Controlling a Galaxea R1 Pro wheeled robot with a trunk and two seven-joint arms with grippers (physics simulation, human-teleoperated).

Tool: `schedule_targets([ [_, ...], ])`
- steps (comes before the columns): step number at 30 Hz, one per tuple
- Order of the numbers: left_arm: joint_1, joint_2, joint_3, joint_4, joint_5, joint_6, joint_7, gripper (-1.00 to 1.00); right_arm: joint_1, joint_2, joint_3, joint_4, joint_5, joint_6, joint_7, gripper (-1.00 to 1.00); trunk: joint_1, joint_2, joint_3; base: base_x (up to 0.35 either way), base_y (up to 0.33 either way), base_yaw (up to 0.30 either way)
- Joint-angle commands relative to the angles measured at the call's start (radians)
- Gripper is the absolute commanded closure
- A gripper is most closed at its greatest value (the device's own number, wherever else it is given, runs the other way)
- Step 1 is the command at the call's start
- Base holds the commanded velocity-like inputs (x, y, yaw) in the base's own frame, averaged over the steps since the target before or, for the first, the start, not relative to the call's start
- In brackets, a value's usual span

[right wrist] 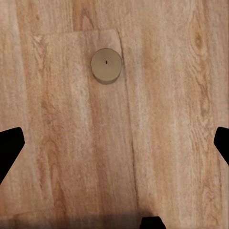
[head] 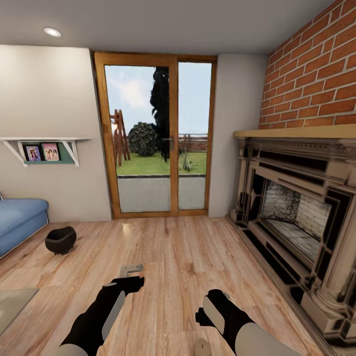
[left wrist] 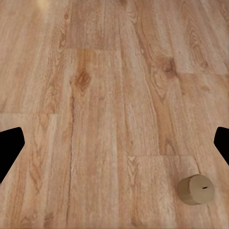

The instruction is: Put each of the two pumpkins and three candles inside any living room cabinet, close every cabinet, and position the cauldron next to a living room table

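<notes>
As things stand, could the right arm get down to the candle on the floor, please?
Probably yes. The candle lies on bare wooden floor just ahead of the right gripper, whose fingers are spread wide, and nothing stands between them. It would still have to reach low.

Candle (head: pixel 201 347), sofa (head: pixel 20 220) and table corner (head: pixel 12 301) cropped by picture edges

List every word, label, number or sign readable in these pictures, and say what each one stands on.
None can be read.
The two framed pictures on the white wall shelf show small figures; any lettering there is too small to tell.
The candle on the wood floor bears only a dark wick mark.
The cauldron, brick wall and fireplace carry no writing.
</notes>
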Motion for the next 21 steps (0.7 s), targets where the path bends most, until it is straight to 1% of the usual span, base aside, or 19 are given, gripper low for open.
schedule_targets([
  [1, 0.0, 0.0, -0.003, -0.002, 0.011, 0.004, 0.009, -1.0, -0.001, 0.0, 0.004, -0.001, -0.008, 0.003, -0.009, -1.0, 0.004, -0.008, -0.004, 0.0, 0.0, 0.0],
  [11, 0.001, -0.001, -0.003, -0.001, 0.011, 0.004, 0.009, -1.0, -0.001, 0.0, 0.003, 0.001, -0.008, 0.003, -0.009, -1.0, 0.042, -0.078, -0.036, 0.0, 0.0, 0.0],
  [14, 0.001, 0.0, -0.003, -0.001, 0.011, 0.004, 0.009, -1.0, -0.001, 0.0, 0.004, 0.027, -0.007, 0.001, -0.009, -1.0, 0.054, -0.099, -0.045, 0.0, 0.0, 0.0],
  [16, 0.0, 0.0, -0.003, -0.001, 0.011, 0.004, 0.009, -1.0, -0.001, 0.0, 0.004, 0.063, -0.007, -0.025, -0.008, -1.0, 0.061, -0.113, -0.051, 0.0, 0.0, 0.0],
  [19, 0.0, 0.0, -0.003, 0.0, 0.011, 0.004, 0.009, -1.0, -0.001, 0.0, 0.004, 0.147, -0.007, -0.108, -0.003, -1.0, 0.073, -0.134, -0.061, 0.0, 0.0, 0.0],
  [20, 0.0, 0.0, -0.003, 0.0, 0.011, 0.004, 0.009, -1.0, -0.001, 0.0, 0.004, 0.166, -0.007, -0.125, -0.003, -1.0, 0.077, -0.141, -0.064, 0.0, 0.0, 0.0],
  [21, 0.0, -0.001, -0.003, 0.001, 0.011, 0.004, 0.009, -1.0, 0.0, 0.0, 0.004, 0.199, -0.007, -0.162, 0.002, -1.0, 0.081, -0.148, -0.067, 0.0, 0.0, 0.0],
])
